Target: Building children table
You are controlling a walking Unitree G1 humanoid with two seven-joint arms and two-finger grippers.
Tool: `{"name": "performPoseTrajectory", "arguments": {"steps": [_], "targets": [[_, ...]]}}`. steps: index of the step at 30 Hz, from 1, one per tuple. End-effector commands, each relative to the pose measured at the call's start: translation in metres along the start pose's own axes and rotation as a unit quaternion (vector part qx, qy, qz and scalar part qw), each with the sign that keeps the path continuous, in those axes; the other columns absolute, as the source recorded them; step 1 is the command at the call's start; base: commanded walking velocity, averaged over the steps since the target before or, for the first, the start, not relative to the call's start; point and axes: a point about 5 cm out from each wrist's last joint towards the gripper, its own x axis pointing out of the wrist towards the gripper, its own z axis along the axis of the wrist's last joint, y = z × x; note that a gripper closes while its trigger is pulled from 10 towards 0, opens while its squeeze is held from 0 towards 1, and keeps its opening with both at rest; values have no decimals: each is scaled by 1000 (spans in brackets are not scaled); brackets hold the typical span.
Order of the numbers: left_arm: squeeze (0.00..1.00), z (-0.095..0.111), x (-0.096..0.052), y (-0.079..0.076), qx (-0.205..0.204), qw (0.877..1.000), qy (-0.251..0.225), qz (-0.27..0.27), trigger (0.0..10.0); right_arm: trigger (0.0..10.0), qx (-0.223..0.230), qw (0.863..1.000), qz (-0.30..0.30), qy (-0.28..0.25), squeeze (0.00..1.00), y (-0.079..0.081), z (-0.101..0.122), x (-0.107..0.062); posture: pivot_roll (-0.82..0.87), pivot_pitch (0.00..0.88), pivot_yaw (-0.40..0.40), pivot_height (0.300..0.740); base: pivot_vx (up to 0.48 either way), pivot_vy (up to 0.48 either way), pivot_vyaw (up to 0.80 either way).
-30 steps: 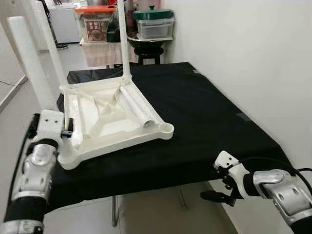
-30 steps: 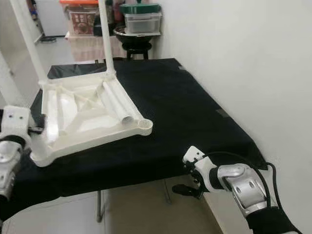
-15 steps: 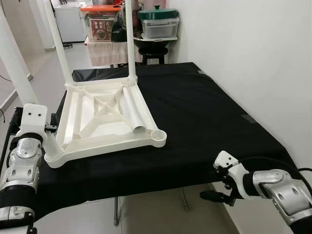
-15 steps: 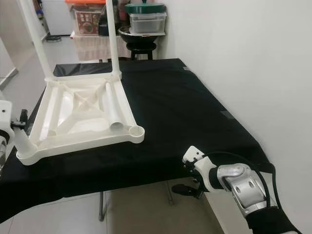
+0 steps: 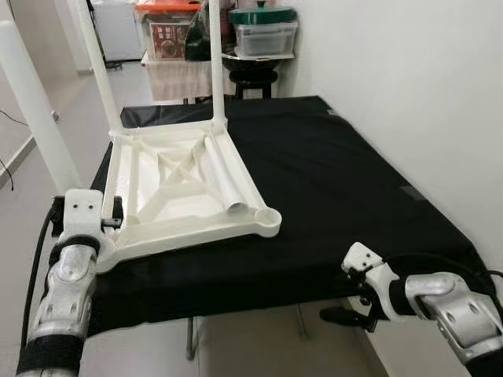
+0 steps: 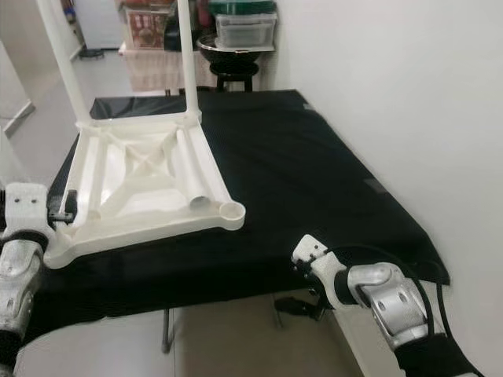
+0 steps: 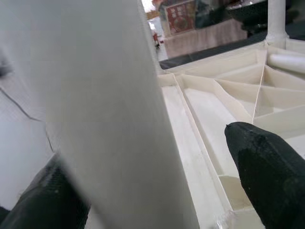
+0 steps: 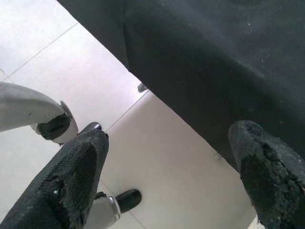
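Lying upside down on the black-draped worktop (image 5: 338,181) is the white children's table (image 5: 185,184), ribbed underside up, three legs standing tall from its corners and a loose leg (image 5: 222,169) resting inside the frame; the left end effector (image 7: 157,191) is pinching the near-left corner leg (image 7: 100,114), one black finger on each side of it; the right end effector (image 8: 167,176) is hanging just past the worktop's near edge, fingers spread apart over the pale floor (image 8: 43,52); at the back, a lidded clear container (image 5: 265,33) with a green lid is sitting on a dark stool (image 5: 250,78), contents too small to tell.
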Motion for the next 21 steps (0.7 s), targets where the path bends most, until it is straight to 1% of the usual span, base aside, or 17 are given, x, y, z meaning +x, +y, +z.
{"name": "performPoseTrajectory", "arguments": {"steps": [1,2,4,5,7,9,10,12,13,15,16,17,18,20,21], "targets": [[0,2,-9,-4,1,1000,1,-1,10000,10000,0,1000,9,0,0,3,0,2,-51,0,-13,740,0,0,0],[0,-3,-21,-3,3,1000,11,6,10000,10000,1,1000,11,1,0,4,-1,2,-46,0,-11,740,0,0,0],[0,-12,-37,-5,2,1000,27,6,10000,10000,2,1000,13,2,0,4,-2,3,-44,0,-11,740,0,0,0],[0,-15,-43,-6,-1,999,32,3,10000,10000,3,1000,14,2,0,5,-2,3,-44,0,-11,740,0,0,0],[0,-15,-43,-6,-1,999,32,3,10000,10000,3,1000,14,2,0,5,-2,3,-44,0,-11,740,0,0,0],[0,-19,-58,-12,-3,999,39,-12,10000,10000,3,1000,15,3,0,5,-3,3,-40,0,-6,740,0,0,0],[0,-19,-58,-12,-3,999,39,-12,10000,10000,3,1000,15,3,0,5,-3,3,-40,0,-6,740,0,0,0],[0,-24,-80,-23,-7,997,61,-44,10000,10000,4,1000,15,4,0,4,-4,3,-35,0,-6,740,0,0,0],[0,-24,-80,-23,-7,997,61,-44,10000,10000,4,1000,15,4,0,4,-4,3,-35,0,-6,740,0,0,0],[0,-29,-94,-31,-11,993,86,-76,10000,10000,3,1000,14,4,0,4,-4,3,-34,0,-7,740,0,0,0],[0,-29,-94,-31,-11,993,86,-76,10000,10000,3,1000,14,4,0,4,-4,3,-34,0,-7,740,0,0,0],[0,-26,-99,-40,-22,989,82,-122,10000,10000,2,1000,2,-4,0,1,-1,4,-33,0,-8,740,0,0,0],[0,-24,-101,-45,-31,985,78,-153,10000,10000,2,1000,-6,-10,0,-1,1,5,-33,0,-8,740,0,0,0],[0,-24,-101,-45,-31,985,78,-153,10000,10000,2,1000,-6,-10,0,-1,1,5,-33,0,-8,740,0,0,0],[0,-5,-104,-68,-42,967,36,-248,10000,10000,6,996,-53,-67,0,-9,15,10,-27,0,-8,740,0,0,0]]}}
